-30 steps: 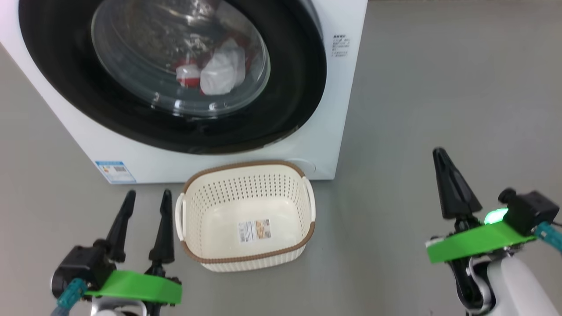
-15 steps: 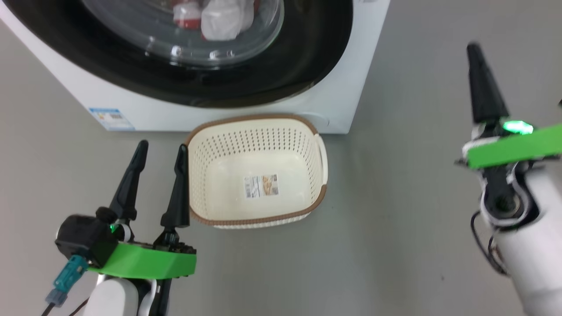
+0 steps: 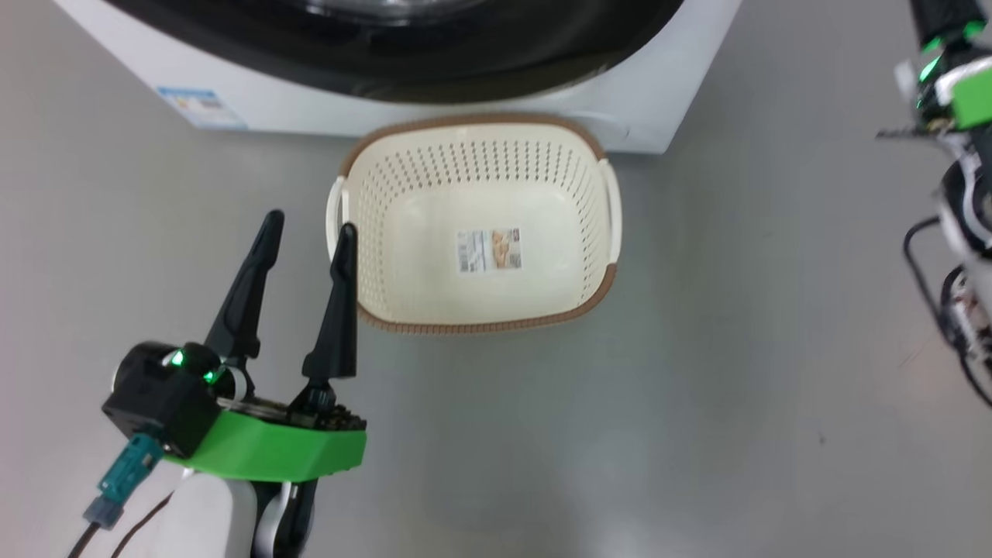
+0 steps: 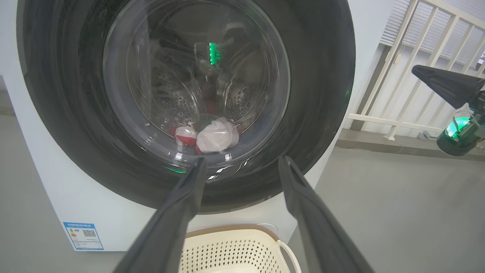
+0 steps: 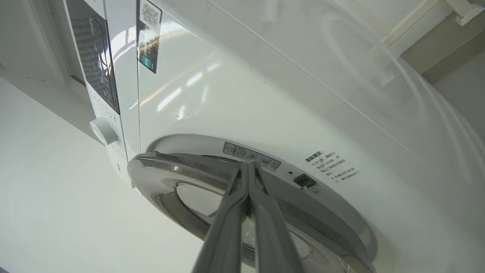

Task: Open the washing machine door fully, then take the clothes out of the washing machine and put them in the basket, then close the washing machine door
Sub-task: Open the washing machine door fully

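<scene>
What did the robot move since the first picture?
The right hand, shut, has risen and gone forward, up toward the edge of the washing machine door. The head view tipped down too. Nothing was grabbed. The left hand stays open beside the empty basket, the door is only ajar, and the clothes are still inside.

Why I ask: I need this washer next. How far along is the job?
Little looks done: the washing machine door is only ajar, the clothes lie behind its glass, the basket is empty. In hand: the shut right gripper points at the door's rim; the left gripper hangs open. Remaining: opening fully, unloading, closing.
</scene>
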Controlling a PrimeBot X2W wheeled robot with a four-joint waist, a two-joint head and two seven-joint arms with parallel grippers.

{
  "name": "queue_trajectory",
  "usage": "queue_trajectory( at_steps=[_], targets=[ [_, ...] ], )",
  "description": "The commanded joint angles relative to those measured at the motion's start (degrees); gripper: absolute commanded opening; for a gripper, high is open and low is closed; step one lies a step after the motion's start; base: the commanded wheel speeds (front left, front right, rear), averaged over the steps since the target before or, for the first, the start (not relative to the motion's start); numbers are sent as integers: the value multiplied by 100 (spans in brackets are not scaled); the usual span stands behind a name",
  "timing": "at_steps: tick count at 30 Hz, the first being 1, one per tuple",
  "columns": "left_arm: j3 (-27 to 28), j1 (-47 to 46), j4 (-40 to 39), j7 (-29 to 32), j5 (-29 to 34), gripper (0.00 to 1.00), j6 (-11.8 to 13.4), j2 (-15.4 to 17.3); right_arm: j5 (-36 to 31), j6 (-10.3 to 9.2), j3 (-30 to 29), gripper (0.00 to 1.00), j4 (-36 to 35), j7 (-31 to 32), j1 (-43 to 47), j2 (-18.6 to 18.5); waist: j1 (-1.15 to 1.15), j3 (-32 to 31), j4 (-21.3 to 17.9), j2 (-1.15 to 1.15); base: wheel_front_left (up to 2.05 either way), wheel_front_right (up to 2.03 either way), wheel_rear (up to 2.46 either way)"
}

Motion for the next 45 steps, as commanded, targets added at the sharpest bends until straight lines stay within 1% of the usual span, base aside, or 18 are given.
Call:
queue_trajectory(
  at_steps=[1,4,10,17,23,24,31,39,45],
  targets=[
    [133,-103,-167,-44,-46,100,23,104,129,-4,27,0,-118,122,-157,-42,0,393,212,0,0,0,0],
    [86,-181,-186,-44,-44,100,42,104,456,-4,-41,0,-88,483,-431,-48,0,576,276,0,0,0,0],
    [-5,-296,-239,-44,-21,100,86,104,900,-4,-157,0,23,1340,-893,-85,0,877,395,0,0,0,0],
    [-124,-367,-211,-44,-108,100,122,104,1255,-4,-374,0,192,2296,-1350,-124,0,1132,546,0,0,0,0],
    [-203,-408,-197,-44,-132,100,157,104,1387,-4,-553,0,424,2920,-1658,-142,0,1259,659,0,0,0,0],
    [-203,-408,-197,-44,-132,100,157,104,1387,-4,-553,0,424,2920,-1658,-142,0,1259,659,0,0,0,0],
    [-263,-413,-188,-44,-132,100,177,104,1300,-4,-615,0,710,3443,-1971,-207,0,1332,749,0,0,0,0],
    [-307,-439,-169,-44,-138,100,183,104,1189,-4,-592,0,926,3844,-2231,-152,0,1415,807,0,0,0,0],
    [-310,-438,-138,-44,-130,100,202,104,1139,-4,-569,0,926,4095,-2220,-71,0,1400,786,0,0,0,0]
  ],
)
